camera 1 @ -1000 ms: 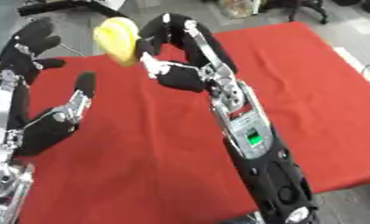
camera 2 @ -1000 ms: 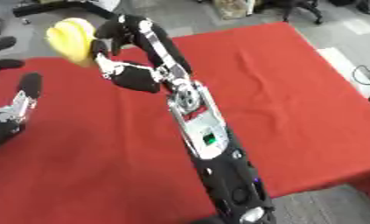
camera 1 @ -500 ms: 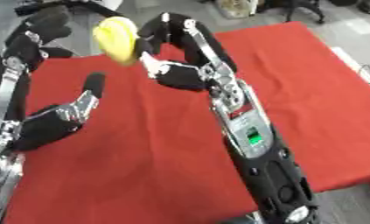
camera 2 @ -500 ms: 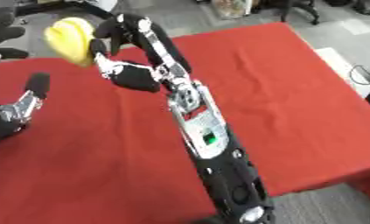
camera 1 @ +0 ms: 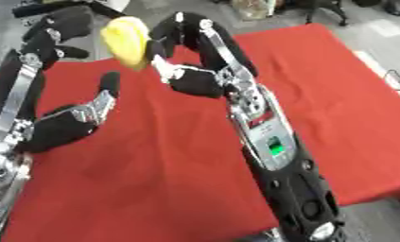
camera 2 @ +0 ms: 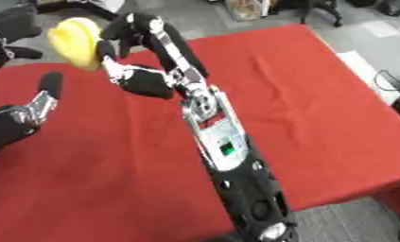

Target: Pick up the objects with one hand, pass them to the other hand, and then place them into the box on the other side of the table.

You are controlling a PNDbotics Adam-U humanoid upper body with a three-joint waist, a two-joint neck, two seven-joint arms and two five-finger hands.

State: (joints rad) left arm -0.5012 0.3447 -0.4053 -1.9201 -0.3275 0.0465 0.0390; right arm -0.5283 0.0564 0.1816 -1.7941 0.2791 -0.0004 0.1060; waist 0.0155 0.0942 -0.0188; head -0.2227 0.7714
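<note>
Looking down through the left eye view, the right hand (camera 1: 186,71) is raised over the far part of the red tablecloth (camera 1: 178,165), its fingers and thumb curled round a yellow object (camera 1: 126,41) that it holds up in the air near the top of the frame. What the yellow object is cannot be made out; it is a rounded, elongated lump, standing roughly upright. The right arm (camera 1: 273,151) runs from the lower right up to the hand, black with silver joints and a small green light on the forearm. The left hand (camera 1: 58,118) comes in from the left side with its palm turned toward the yellow object, fingers spread apart and mostly straight, the thumb reaching out below and the upper fingers rising just beside the object on its left. Whether any left fingertip touches the object cannot be told; nothing is clasped in the left hand

Turning to the right eye view, the yellow object (camera 2: 77,41) sits at the upper left, again pinched by the curled right hand (camera 2: 141,78). Only parts of the left hand (camera 2: 25,116) show at the left edge: the thumb pointing up and dark fingers in the top corner. The tablecloth (camera 2: 318,104) ends at the right, with grey floor (camera 2: 377,56) beyond it
</note>
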